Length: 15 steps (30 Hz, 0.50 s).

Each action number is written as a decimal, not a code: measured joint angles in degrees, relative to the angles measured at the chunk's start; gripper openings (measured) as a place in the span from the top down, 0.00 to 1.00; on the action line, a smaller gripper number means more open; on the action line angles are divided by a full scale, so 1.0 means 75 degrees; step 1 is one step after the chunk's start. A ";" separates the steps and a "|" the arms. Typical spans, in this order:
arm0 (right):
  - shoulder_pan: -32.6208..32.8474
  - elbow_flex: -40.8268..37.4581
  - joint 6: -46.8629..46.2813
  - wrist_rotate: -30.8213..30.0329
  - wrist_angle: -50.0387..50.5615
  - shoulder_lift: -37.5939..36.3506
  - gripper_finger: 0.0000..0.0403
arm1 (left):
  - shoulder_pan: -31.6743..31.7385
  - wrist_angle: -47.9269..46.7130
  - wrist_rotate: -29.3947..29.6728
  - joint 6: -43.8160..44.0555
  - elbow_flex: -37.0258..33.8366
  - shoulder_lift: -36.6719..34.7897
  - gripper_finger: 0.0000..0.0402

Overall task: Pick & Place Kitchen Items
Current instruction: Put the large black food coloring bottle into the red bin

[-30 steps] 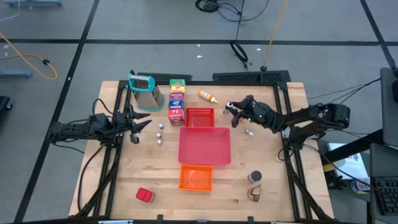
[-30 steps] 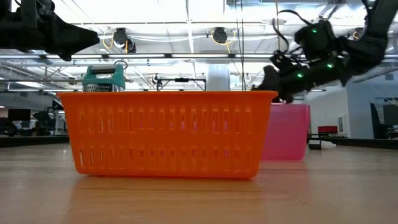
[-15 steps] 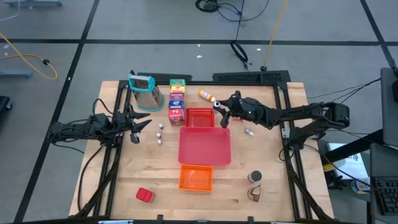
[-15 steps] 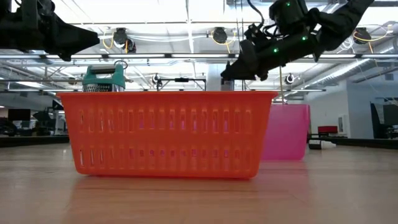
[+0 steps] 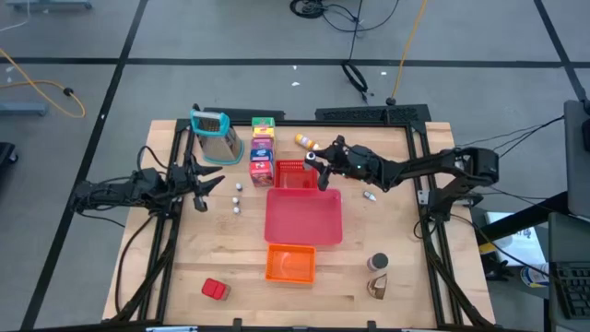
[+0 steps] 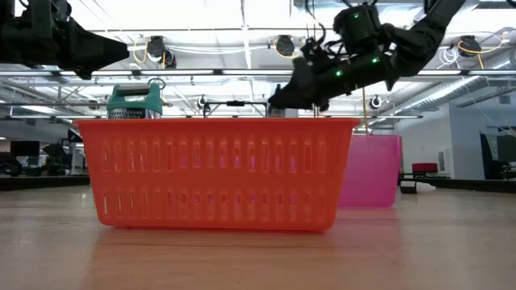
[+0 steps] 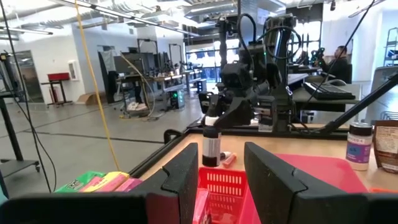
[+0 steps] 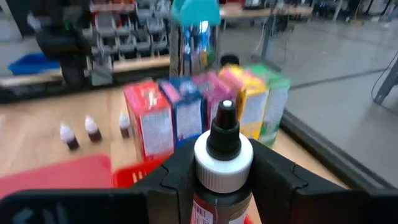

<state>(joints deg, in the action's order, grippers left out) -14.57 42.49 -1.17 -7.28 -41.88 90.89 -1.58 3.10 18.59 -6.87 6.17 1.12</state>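
- Right claw (image 8: 222,180) grips a small dark bottle (image 8: 222,163) with a white collar and black nozzle tip, its fingers clamped on both sides; the label is unreadable
- The bottle hangs above the slotted red plastic basket (image 5: 296,172)
- Beyond stands a row of cardboard food boxes (image 8: 205,112), print illegible
- Left claw (image 5: 205,183) waits partly open and empty over the wooden counter (image 5: 166,267) near three tiny dropper bottles (image 5: 237,195)
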 joint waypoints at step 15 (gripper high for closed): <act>-0.0156 0.0540 0.0172 -0.0010 0.0116 0.1345 0.70 | 0.0000 -0.0085 0.0010 -0.0033 0.0000 0.0001 0.67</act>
<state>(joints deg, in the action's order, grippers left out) -15.73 46.54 0.12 -7.35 -41.02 100.97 -1.58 2.46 18.66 -7.12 6.17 1.13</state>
